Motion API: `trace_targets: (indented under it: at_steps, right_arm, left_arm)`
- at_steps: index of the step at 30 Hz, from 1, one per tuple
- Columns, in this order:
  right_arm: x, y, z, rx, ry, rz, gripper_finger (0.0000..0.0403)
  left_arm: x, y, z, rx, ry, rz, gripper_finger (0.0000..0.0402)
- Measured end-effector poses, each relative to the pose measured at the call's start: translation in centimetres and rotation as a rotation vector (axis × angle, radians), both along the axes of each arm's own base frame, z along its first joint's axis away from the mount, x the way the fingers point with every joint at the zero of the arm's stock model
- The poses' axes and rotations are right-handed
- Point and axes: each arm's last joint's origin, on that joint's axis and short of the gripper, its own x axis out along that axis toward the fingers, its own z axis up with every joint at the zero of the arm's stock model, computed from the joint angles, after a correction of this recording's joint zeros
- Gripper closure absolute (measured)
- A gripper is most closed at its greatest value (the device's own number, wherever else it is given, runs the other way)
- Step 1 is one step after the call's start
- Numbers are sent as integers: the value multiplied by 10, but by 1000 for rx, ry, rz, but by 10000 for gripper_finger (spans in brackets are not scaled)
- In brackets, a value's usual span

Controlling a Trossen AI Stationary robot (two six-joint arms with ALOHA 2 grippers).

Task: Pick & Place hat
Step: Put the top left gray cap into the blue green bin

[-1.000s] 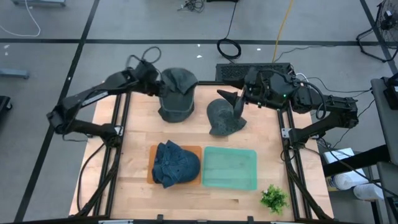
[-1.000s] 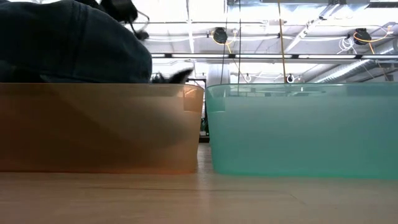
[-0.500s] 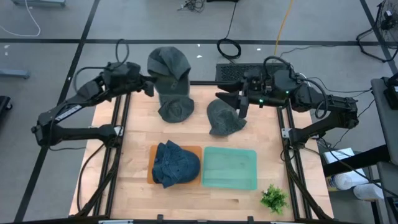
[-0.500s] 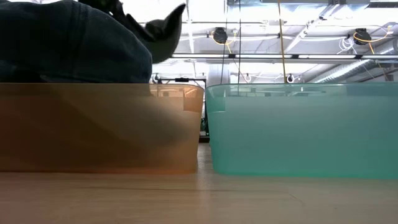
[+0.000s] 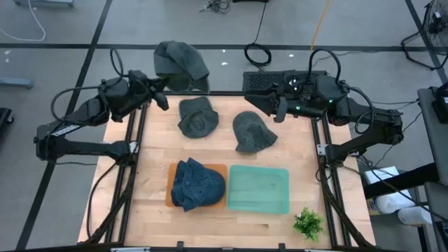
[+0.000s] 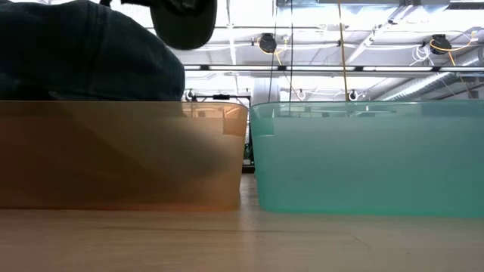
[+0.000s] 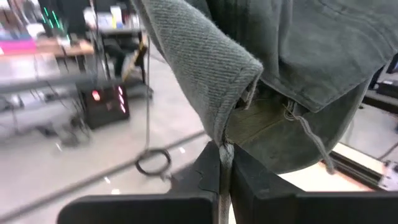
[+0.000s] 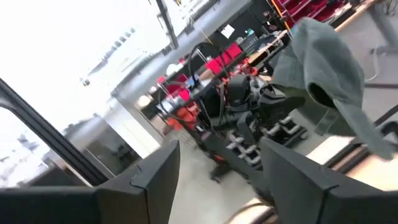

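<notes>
From above, your left claw [image 5: 162, 98] is clamped on a hat [image 5: 180, 63] raised past the worktop's [image 5: 154, 175] far edge; carry it high toward the green bin [image 5: 258, 189]. Left wrist view: cloth edge pinched tight. Right claw [image 5: 278, 112] is apart, waiting.

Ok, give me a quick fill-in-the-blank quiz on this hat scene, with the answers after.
1. The left gripper is shut on a grey hat, holding it ____ the table.
2. The number of grey hats lying on the wooden table is ____.
3. The dark blue hat sits in the ____ bin.
4. The teal bin holds ____ hats.

Answers: above; two; orange; no
</notes>
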Motion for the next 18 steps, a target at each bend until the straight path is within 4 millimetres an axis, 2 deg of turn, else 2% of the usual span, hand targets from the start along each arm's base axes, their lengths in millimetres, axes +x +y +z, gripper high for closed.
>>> trace_targets:
  at_steps: [4,7,12,18]
  right_arm:
    - [-1,0,5,46,-54,10,190]
    - [-1,0,8,2,-81,2,190]
    - [-4,0,17,-270,-137,-65,190]
    - [-6,-1,22,-514,-159,-150,190]
  left_arm:
    - [8,-8,17,106,65,30,392]
    - [19,-15,29,187,140,51,392]
    - [44,-29,46,299,278,101,392]
    - [77,-48,61,432,463,142,392]
